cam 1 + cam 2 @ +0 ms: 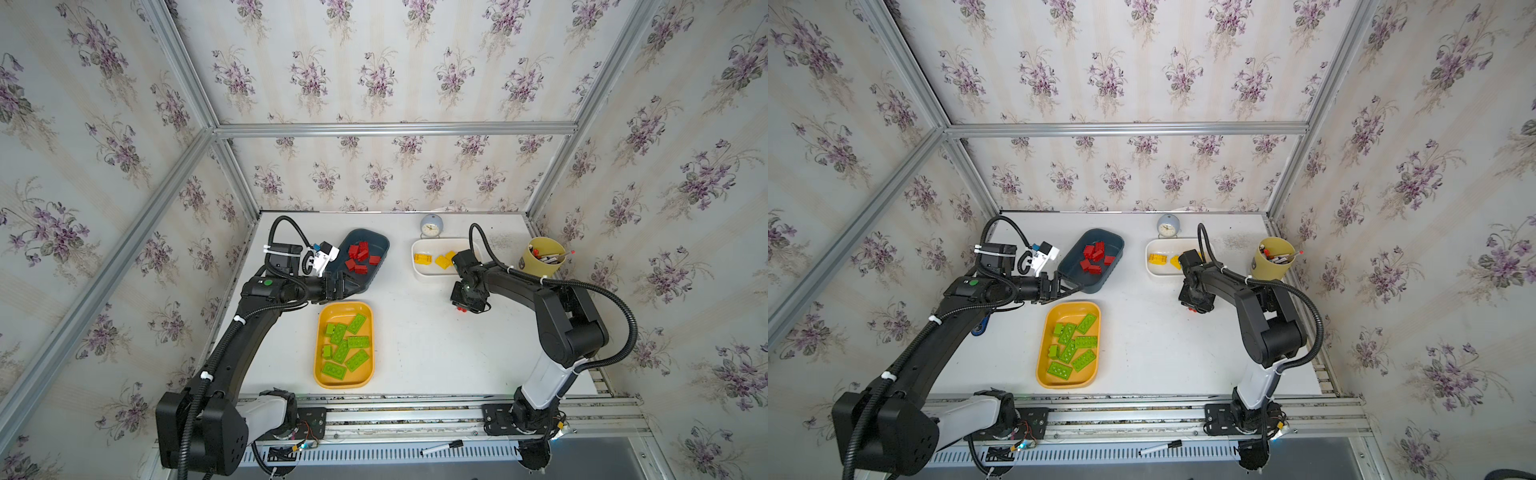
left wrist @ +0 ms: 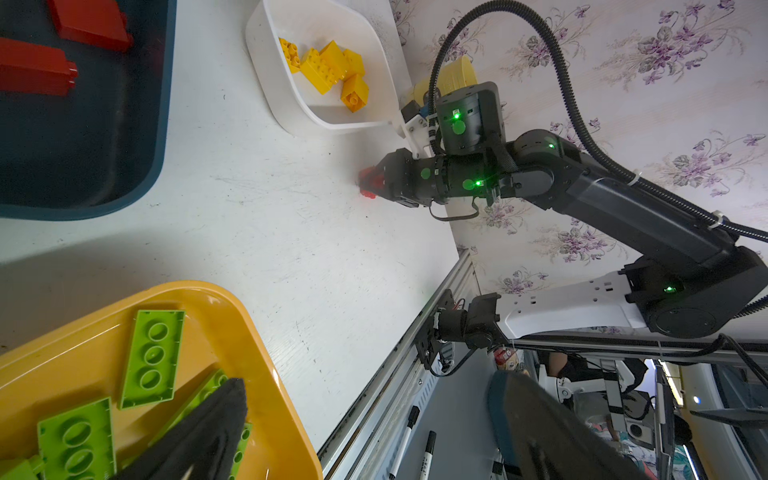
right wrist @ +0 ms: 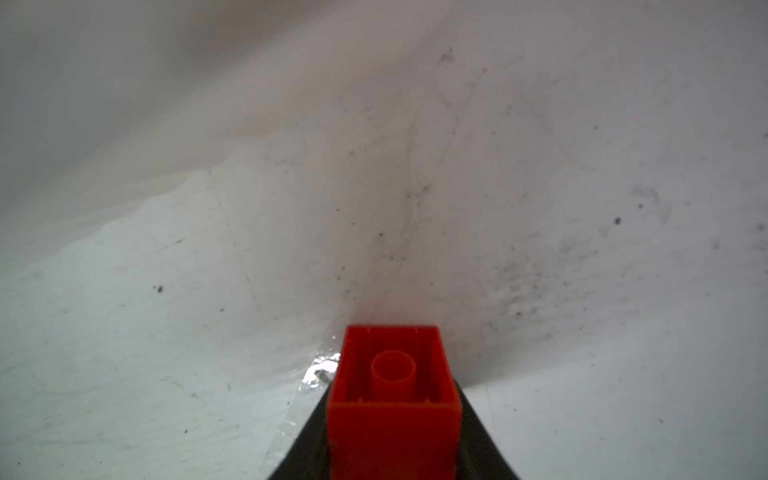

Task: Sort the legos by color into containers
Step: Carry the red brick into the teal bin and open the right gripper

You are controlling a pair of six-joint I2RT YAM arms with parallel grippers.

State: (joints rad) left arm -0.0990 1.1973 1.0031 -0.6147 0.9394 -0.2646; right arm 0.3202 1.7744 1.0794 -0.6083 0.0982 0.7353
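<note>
My right gripper [image 1: 464, 306] [image 3: 395, 419] points down at the table, shut on a small red lego [image 3: 394, 395] [image 2: 369, 183] just in front of the white container [image 1: 415, 268]. That container holds yellow legos [image 1: 436, 259]. The dark blue container [image 1: 384, 245] holds several red legos [image 1: 361, 255]. Several green legos [image 1: 347, 347] lie in the yellow-orange container [image 1: 321, 374]. My left gripper [image 1: 345, 286] [image 2: 374, 436] is open and empty, level with the near end of the dark blue container.
A yellow pen cup [image 1: 540, 259] stands at the right edge by the right arm. A small round clock [image 1: 431, 226] sits behind the white container. A marker [image 1: 442, 447] lies on the front rail. Patterned walls close in three sides.
</note>
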